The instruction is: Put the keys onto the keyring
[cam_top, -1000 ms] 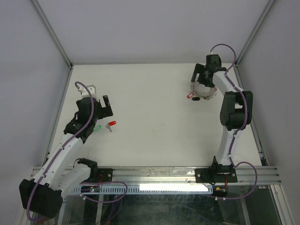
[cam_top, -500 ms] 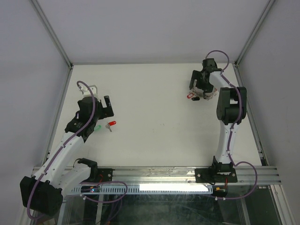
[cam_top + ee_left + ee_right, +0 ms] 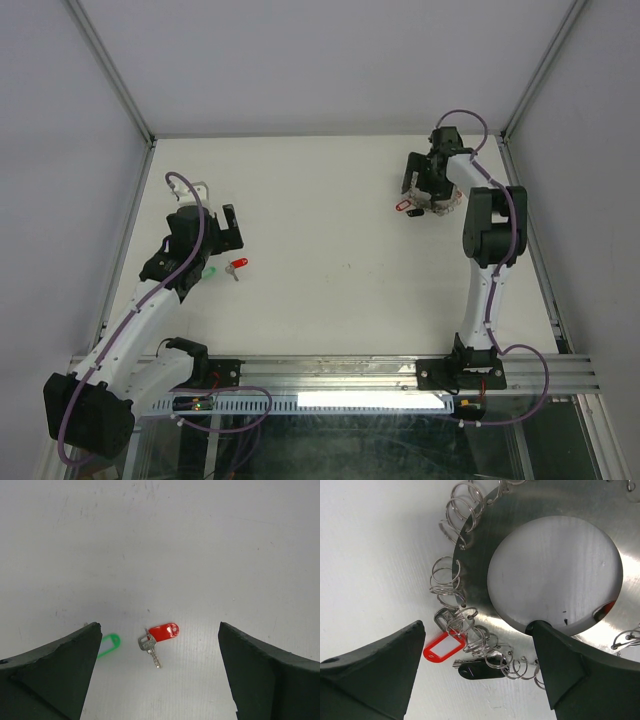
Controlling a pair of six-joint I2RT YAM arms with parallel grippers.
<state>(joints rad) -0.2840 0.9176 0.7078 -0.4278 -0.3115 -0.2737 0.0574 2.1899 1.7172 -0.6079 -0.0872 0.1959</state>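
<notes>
Two loose keys at left, one keyring at upper right.
The left tool hung spread over one green key and one red key on the worktop; the right tool, also spread, was down at the keyring.

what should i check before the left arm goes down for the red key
1. Left pincer open: ok, jaws wide apart.
2. Red key lined up: ok, it lies between the jaws in the left wrist view, loose on the table.
3. Green key out of the way: cannot tell, it is half hidden behind the pincer.
4. Right pincer at the keyring: ok, open and down at it.
5. Keyring held steady: not ok, nothing is clamped on it.
6. Free place for a key: ok, bare wire loops show on its edge.
</notes>
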